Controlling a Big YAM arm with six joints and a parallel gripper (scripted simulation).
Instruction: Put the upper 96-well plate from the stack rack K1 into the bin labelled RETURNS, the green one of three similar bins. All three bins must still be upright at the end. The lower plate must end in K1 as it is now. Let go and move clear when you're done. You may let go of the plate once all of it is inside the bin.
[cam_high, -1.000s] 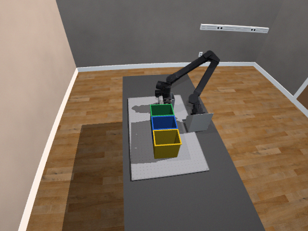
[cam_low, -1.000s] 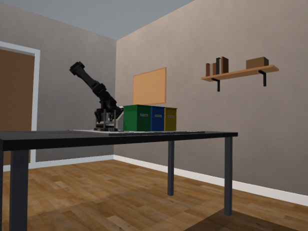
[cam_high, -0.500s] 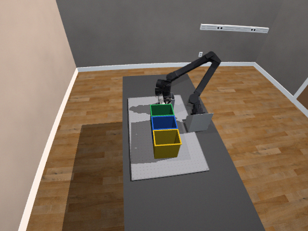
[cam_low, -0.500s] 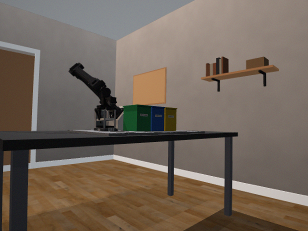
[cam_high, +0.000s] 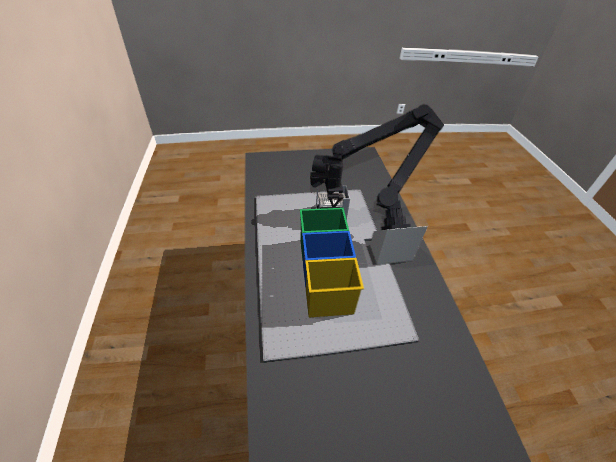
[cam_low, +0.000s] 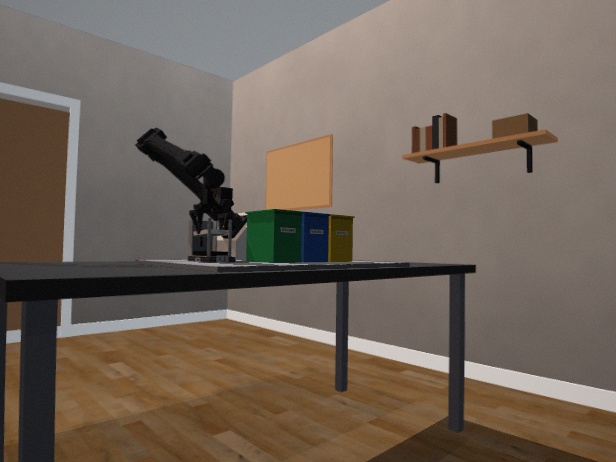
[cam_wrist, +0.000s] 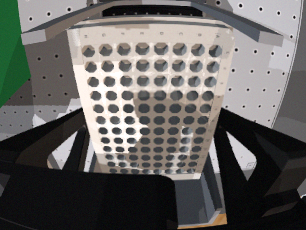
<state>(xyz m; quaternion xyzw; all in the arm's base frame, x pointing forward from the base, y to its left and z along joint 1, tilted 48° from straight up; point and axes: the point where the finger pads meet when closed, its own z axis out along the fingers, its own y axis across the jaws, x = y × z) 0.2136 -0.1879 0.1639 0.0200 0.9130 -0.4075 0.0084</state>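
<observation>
The upper 96-well plate is a beige plate with rows of round wells, in stack rack K1 at the far end of the mat. My gripper reaches down over the rack and is shut on this plate, one dark finger on each long side. The lower plate is hidden beneath it. The green RETURNS bin stands upright right next to the rack, with its open top empty.
A blue bin and a yellow bin stand upright in a row after the green one on the perforated mat. A grey box stands by the arm's base on the dark table.
</observation>
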